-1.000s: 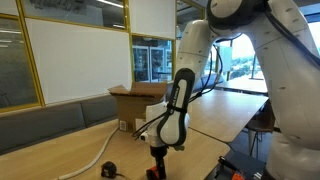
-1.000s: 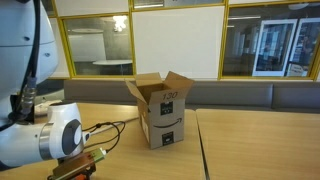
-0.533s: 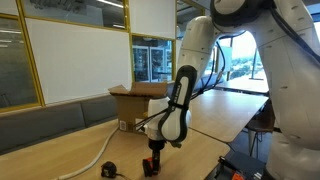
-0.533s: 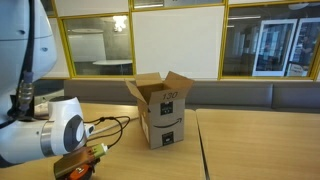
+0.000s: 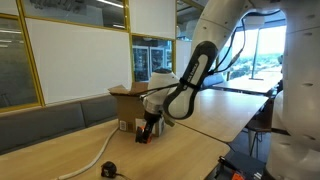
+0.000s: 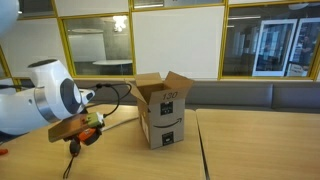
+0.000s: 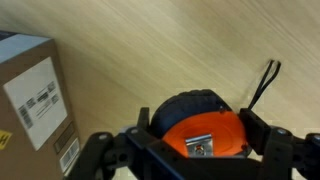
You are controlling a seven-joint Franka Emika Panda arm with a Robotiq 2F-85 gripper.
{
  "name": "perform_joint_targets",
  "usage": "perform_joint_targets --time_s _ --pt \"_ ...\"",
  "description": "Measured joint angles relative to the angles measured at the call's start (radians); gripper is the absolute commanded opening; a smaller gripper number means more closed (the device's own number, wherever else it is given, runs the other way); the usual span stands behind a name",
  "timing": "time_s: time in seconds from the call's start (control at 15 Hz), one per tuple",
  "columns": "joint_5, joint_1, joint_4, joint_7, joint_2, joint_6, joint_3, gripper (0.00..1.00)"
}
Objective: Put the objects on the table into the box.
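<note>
- Orange-faced and black-rimmed, the black-and-orange item [image 7: 200, 118] sits clamped in the tool [image 7: 197, 140], whose jaws stand wide around its round body.
- A second ago the tool hung low over the bench [image 5: 205, 122], well short of the box [image 6: 160, 112]. It has since risen and swung toward the box.
- Tool and item now hang in the air near the box, level with its side wall, with the white label facing them in the wrist view.
- The white cord [image 5: 93, 157] and the small black item [image 5: 112, 169] lie on the bench, the cord running up to the box, the small black item farther off.
</note>
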Motion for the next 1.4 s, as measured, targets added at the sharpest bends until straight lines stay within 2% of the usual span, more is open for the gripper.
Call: perform_joint_targets --time_s 0.27,0.6,1.07,1.4 --pt "-0.272 -0.001 0.034 0.274 -0.16 -0.111 -0.017 0.64" --pt "-0.447 -0.013 0.141 0.455 -0.23 -0.223 0.015 0.64" --pt "-0.737 -0.085 0.386 0.723 -0.159 -0.296 0.019 0.64" --pt "-0.824 -0.146 0.556 0.877 -0.019 -0.303 -0.025 0.64"
